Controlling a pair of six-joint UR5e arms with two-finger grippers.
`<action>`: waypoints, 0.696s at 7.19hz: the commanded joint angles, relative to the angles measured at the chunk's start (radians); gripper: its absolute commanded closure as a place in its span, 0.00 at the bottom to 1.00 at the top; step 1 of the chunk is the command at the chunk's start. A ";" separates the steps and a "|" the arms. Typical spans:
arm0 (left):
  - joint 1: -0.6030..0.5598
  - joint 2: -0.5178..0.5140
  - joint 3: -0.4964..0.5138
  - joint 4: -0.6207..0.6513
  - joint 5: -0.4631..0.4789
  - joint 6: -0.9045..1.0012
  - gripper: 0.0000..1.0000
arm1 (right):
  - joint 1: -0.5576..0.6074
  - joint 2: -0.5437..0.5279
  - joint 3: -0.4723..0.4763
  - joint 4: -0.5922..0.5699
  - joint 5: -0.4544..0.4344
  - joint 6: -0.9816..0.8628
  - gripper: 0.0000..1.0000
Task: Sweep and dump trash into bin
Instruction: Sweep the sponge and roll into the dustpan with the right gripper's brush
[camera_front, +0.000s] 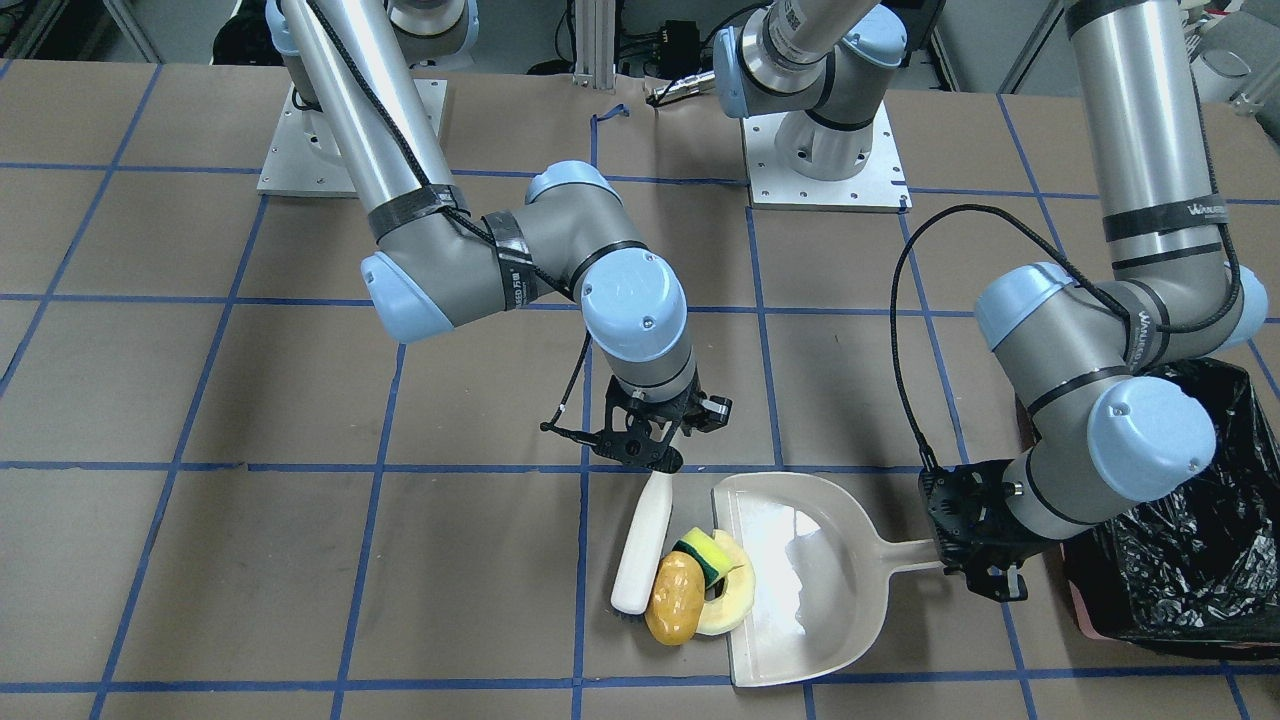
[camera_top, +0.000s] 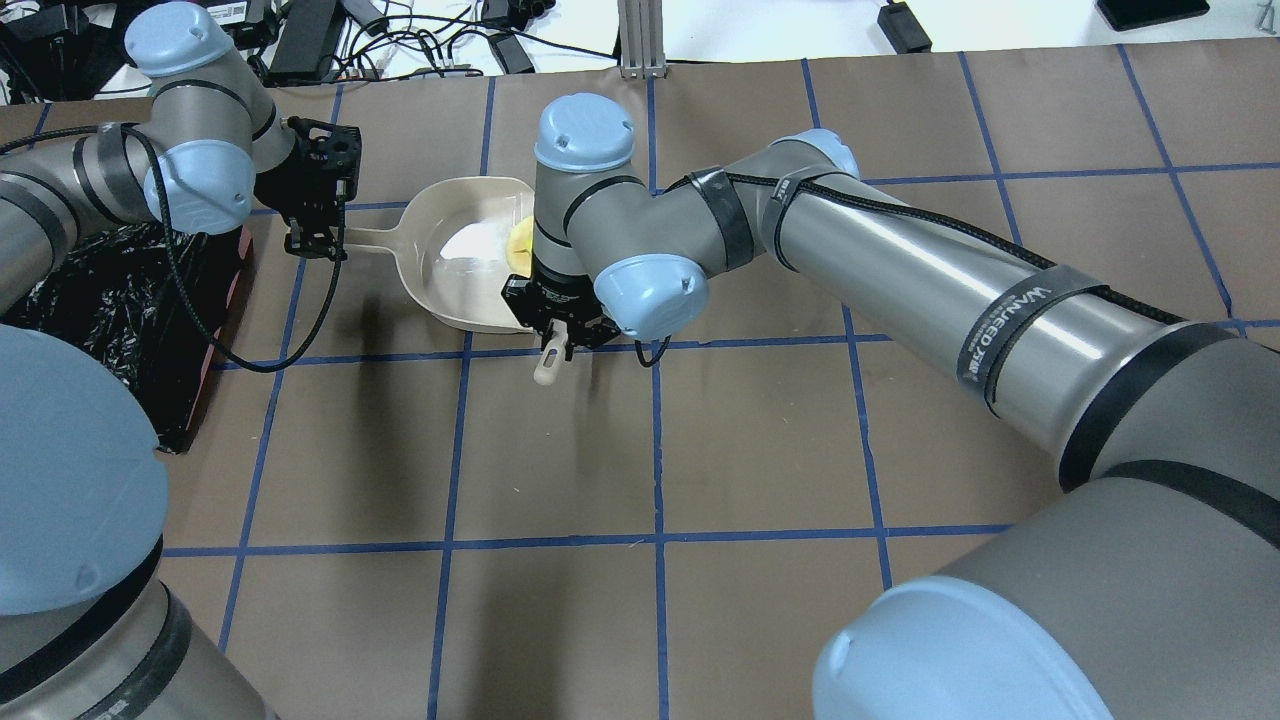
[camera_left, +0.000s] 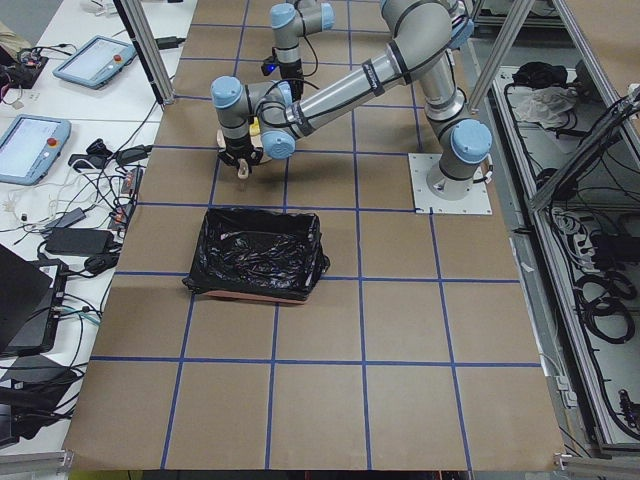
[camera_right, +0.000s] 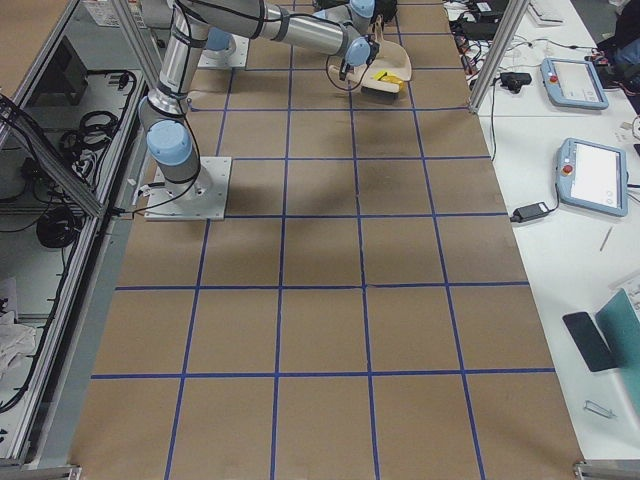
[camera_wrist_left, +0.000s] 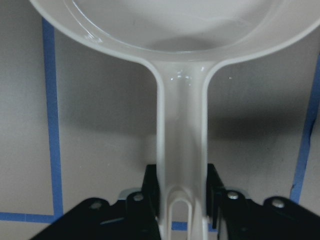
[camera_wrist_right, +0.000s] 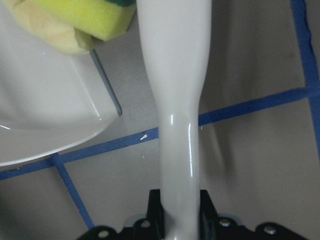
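My right gripper (camera_front: 650, 452) is shut on the handle of a white brush (camera_front: 643, 540), whose head rests on the table beside the trash. The glossy yellow-brown lump (camera_front: 675, 598), the yellow sponge piece with a green face (camera_front: 705, 556) and the pale curved slice (camera_front: 732, 598) lie bunched at the mouth of the beige dustpan (camera_front: 810, 610). My left gripper (camera_front: 985, 565) is shut on the dustpan's handle (camera_wrist_left: 181, 145). The bin (camera_front: 1195, 560), lined with a black bag, stands just left of the left gripper. The right wrist view shows the sponge (camera_wrist_right: 85, 15) and the slice (camera_wrist_right: 42, 30) at the pan's lip.
The table is brown paper with a blue tape grid (camera_front: 380, 466). The arm base plates (camera_front: 825, 165) stand at the robot's side. The bin (camera_top: 110, 300) lies in the table's left half, under my left arm's elbow.
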 joint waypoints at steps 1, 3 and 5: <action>0.000 0.001 0.000 0.000 -0.001 0.000 0.88 | 0.030 0.021 -0.009 -0.067 0.016 0.046 1.00; 0.000 0.001 0.000 0.000 -0.003 0.000 0.88 | 0.059 0.058 -0.068 -0.069 0.024 0.102 1.00; 0.000 0.001 0.000 0.000 -0.008 0.000 0.88 | 0.076 0.073 -0.108 -0.070 0.056 0.131 1.00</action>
